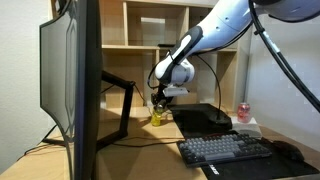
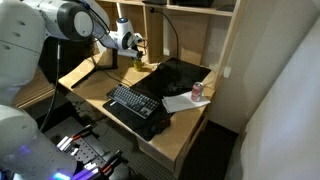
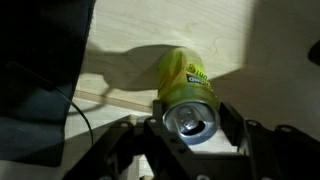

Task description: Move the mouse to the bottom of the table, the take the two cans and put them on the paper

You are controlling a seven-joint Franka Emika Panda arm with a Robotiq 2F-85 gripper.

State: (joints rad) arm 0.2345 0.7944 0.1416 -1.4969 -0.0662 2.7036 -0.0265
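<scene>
My gripper (image 3: pixel 190 122) is shut on the yellow-green can (image 3: pixel 185 80), with a dark finger on each side of its silver top. In both exterior views the gripper (image 1: pixel 163 96) (image 2: pixel 134 47) hangs over the far part of the table (image 2: pixel 190 128), and the yellow-green can (image 1: pixel 157 115) sits low in it, near the wood. Whether the can touches the wood I cannot tell. The red-pink can (image 1: pixel 243 112) (image 2: pixel 197 91) stands upright on the white paper (image 1: pixel 250 123) (image 2: pixel 181 103). A small dark rounded shape beside the keyboard looks like the mouse (image 1: pixel 290 150).
A black keyboard (image 1: pixel 225 149) (image 2: pixel 134 102) lies on the black mat (image 2: pixel 175 78). A large monitor (image 1: pixel 70 85) fills one side of an exterior view. The wooden shelf unit (image 1: pixel 150 30) stands behind the desk. A dark cable (image 3: pixel 80 110) runs close to the can.
</scene>
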